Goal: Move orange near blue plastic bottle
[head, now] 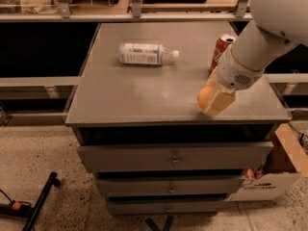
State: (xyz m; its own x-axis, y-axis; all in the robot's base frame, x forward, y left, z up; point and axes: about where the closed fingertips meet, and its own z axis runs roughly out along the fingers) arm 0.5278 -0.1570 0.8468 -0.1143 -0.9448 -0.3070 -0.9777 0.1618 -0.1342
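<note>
The orange (205, 96) is near the front right edge of the grey cabinet top (144, 90). My gripper (212, 101) comes down from the right on the white arm and is shut on the orange, with a tan finger (220, 101) over its right side. The other finger is hidden behind the fruit. The blue plastic bottle (144, 53) lies on its side at the back middle of the top, cap pointing right, well to the left of and behind the orange.
A red soda can (221, 49) stands at the back right, just behind my arm. The top belongs to a drawer cabinet (173, 160). A cardboard box (276, 174) sits on the floor at the right. A black bar (41, 198) lies on the floor at the left.
</note>
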